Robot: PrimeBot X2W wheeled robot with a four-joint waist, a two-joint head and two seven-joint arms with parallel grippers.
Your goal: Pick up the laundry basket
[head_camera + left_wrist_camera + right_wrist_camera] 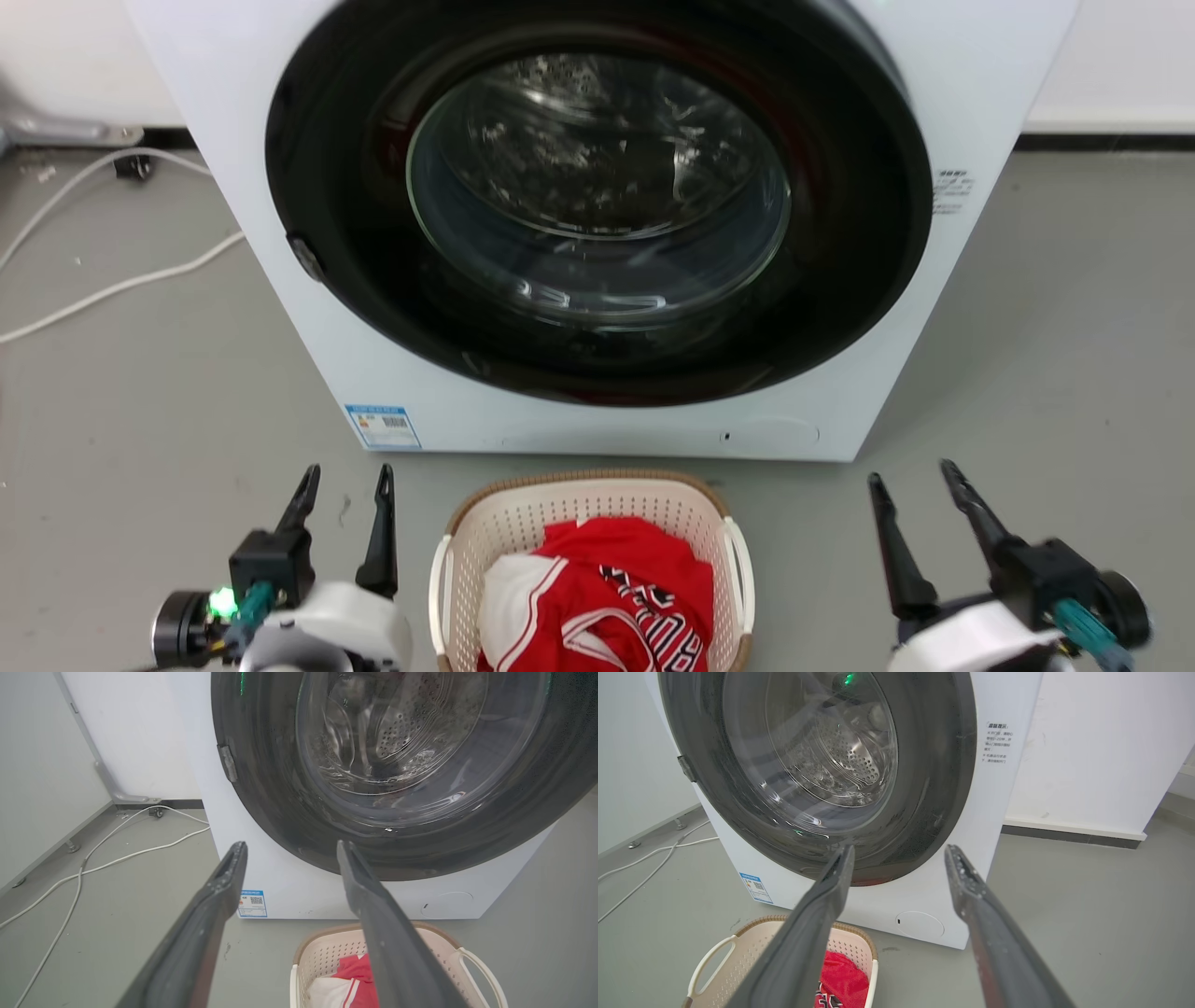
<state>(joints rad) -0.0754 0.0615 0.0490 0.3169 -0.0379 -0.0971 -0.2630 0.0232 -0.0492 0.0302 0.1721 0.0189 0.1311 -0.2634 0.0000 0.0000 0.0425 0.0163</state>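
Barely legible blue sticker (383, 427) on washer (560, 433)

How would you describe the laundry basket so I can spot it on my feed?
Find the big white washing machine with the round dark door. On the grey floor in front of its base sits the laundry basket. It is the small cream perforated tub with a brown rim, white side handles and red clothes inside.
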